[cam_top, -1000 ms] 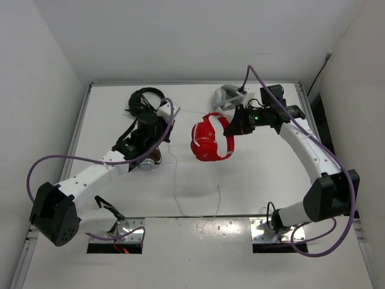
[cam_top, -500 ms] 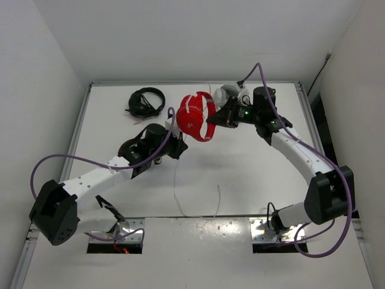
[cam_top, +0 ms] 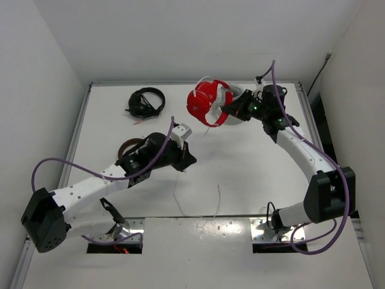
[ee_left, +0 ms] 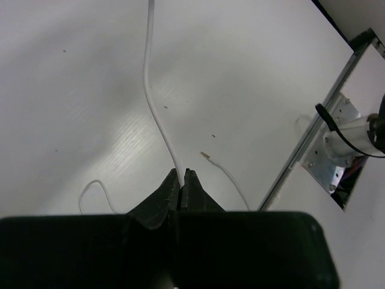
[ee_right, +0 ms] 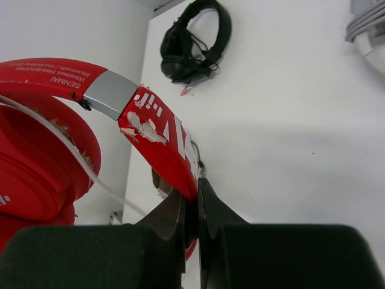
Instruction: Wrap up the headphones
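Room: plain white walls (cam_top: 180, 36) close in on the far side and on both flanks.
Table: a white table (cam_top: 258, 168) with metal edging. Two cut-outs at its near edge hold the metal plates (cam_top: 272, 230) under the arm bases.
Left arm: the left arm (cam_top: 96, 176) runs from the near left corner diagonally toward the middle, above the surface. Its wrist is tipped down close to the table's centre.
Right arm: the right arm (cam_top: 304, 147) rises from the near right with its elbow out toward the right edge. It then reaches back and leftward to the far middle, wrist raised.
Task item: the red headphones (cam_top: 207, 102) hang in the air over the far middle of the table, carried by the headband. The earcups sit to the left of the wrist, and the band's paint is chipped beside a silver slider.
Other sets: black headphones (cam_top: 146, 101) lie at the far left. Brown-and-silver headphones (cam_top: 127, 146) lie partly under the left forearm. Grey-white headphones (ee_right: 373, 57) rest at the far side, just beyond the red pair.
Cord: the thin white cable (ee_left: 153, 102) crosses a red earcup and comes down to the left fingers. Slack and the loose plug end lie on the table beyond them.
Right gripper: the right gripper (ee_right: 191, 195) is clamped on the red headband.
Left gripper: the left gripper (ee_left: 181, 176) has its fingers pressed together, pinching the cable well above the table.
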Robot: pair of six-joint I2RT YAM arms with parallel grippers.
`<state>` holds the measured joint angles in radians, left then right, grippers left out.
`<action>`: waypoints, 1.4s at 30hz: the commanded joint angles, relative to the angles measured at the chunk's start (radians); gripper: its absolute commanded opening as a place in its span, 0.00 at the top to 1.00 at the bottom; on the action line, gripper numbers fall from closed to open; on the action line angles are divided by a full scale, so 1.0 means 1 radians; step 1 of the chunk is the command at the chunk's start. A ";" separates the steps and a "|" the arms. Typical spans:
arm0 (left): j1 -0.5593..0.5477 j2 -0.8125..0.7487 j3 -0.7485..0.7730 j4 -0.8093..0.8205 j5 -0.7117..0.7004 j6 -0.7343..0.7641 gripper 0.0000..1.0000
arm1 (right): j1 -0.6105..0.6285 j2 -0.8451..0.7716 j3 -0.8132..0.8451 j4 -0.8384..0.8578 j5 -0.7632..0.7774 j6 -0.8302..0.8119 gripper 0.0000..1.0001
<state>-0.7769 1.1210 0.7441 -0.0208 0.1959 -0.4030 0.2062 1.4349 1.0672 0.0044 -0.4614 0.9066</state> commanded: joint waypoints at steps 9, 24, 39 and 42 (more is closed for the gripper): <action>-0.093 -0.044 0.044 -0.062 0.093 0.073 1.00 | 0.024 0.008 0.059 0.016 0.202 -0.208 1.00; -0.140 -0.142 0.188 -0.220 -0.038 0.388 1.00 | -0.005 -0.045 0.008 -0.127 0.317 -0.670 1.00; -0.145 -0.063 0.250 -0.062 -0.528 0.740 1.00 | 0.375 -0.047 0.063 -0.354 0.670 -0.999 1.00; -0.145 -0.043 0.206 0.094 -0.670 0.873 1.00 | 0.375 -0.037 0.105 -0.420 0.577 -0.974 1.00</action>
<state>-0.9157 1.0859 0.9565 -0.1921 -0.2481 0.2970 0.5892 1.4124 1.0962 -0.3515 0.1127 -0.0277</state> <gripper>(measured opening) 0.027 0.046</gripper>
